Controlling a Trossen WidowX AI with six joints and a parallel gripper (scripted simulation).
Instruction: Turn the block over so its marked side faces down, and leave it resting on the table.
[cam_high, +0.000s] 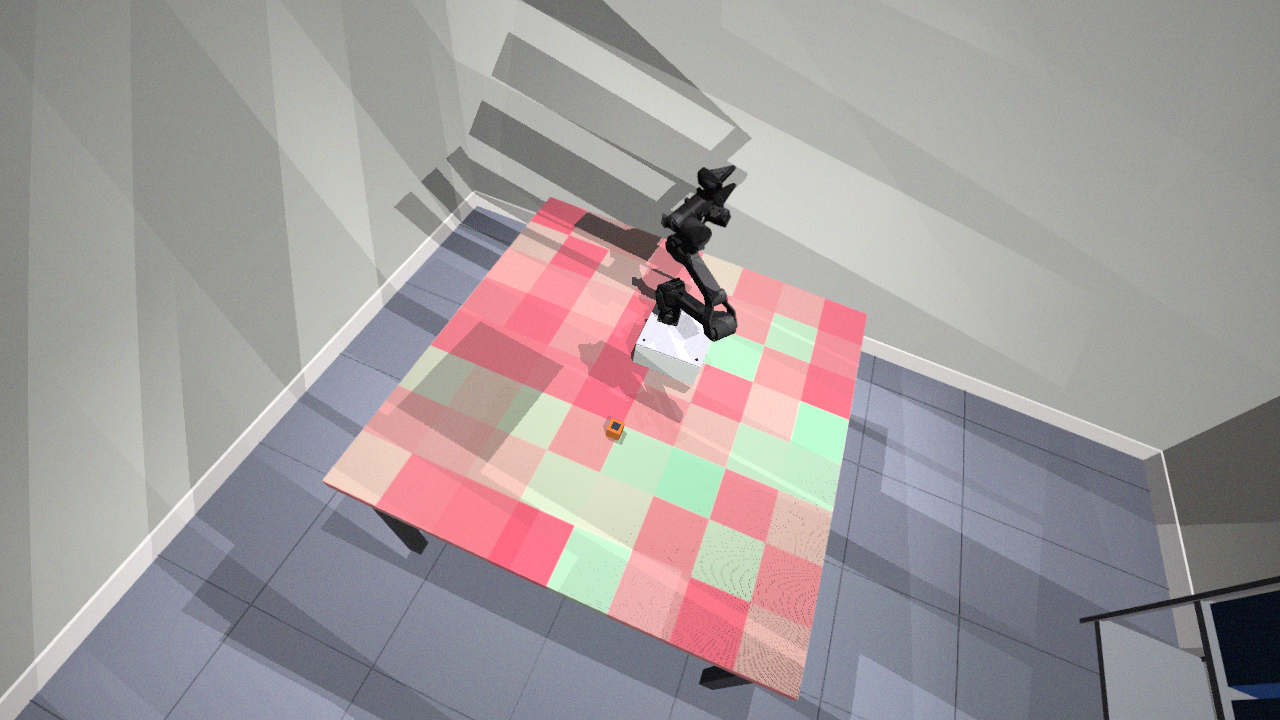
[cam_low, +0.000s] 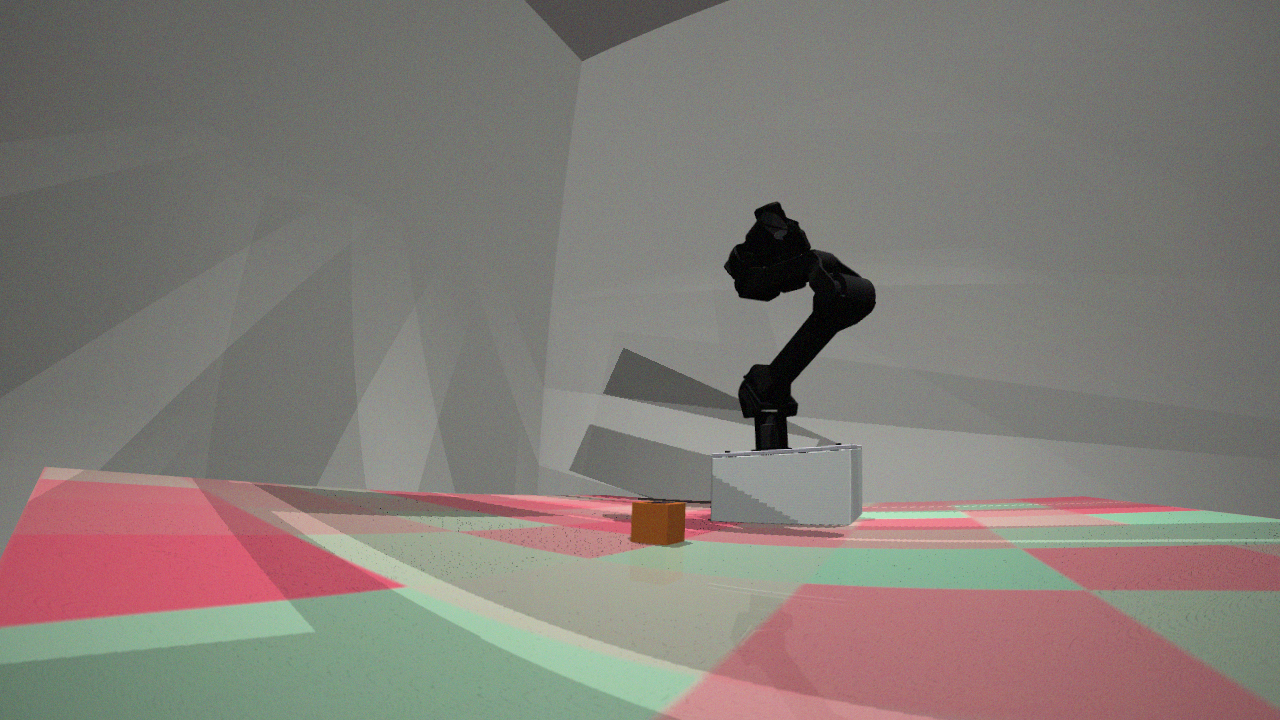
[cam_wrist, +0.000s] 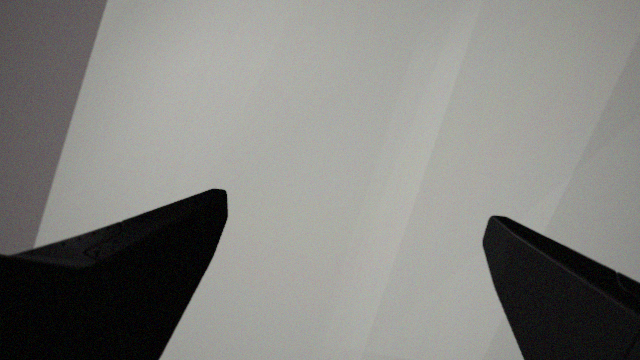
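Block (cam_high: 614, 428) (cam_low: 657, 522) on table (cam_high: 590, 499) (cam_low: 501, 617), well apart from and below raised claw (cam_high: 735, 177) (cam_wrist: 354, 215); claw wide open.

Taking the orange block (cam_high: 614, 428) (cam_low: 657, 522) as landmark, the space directly above it is open, and no object touches its sides. The nearest obstacle is the white box (cam_high: 668, 355) (cam_low: 785, 488) near it on the desk (cam_high: 483, 537) (cam_low: 939, 653), taller than the block, with the black arm (cam_high: 702, 282) (cam_low: 808, 344) rising above that box.
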